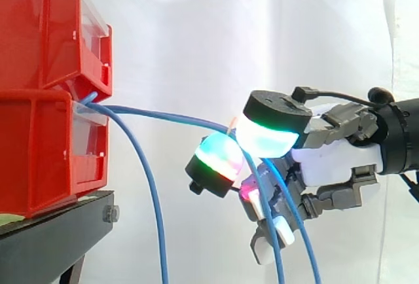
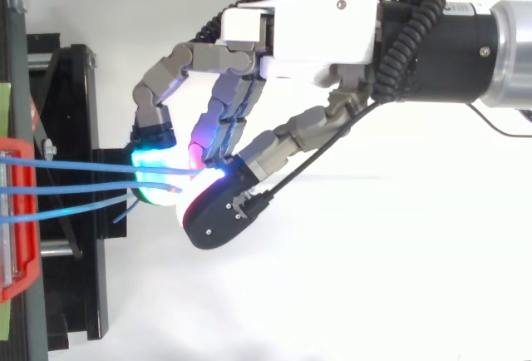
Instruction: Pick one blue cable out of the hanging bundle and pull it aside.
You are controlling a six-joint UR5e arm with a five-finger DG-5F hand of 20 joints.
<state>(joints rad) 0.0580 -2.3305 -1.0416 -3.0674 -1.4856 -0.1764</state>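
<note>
White curtain (image 1: 262, 29); cables (image 1: 171, 118) in robot hand (image 1: 335, 163)

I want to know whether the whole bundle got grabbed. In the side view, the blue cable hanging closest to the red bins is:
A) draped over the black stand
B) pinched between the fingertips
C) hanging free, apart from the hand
C: that blue cable drops down beside the red bins with nothing touching it, while the hand has its fingers curled on other blue cables stretched out to it.
</note>
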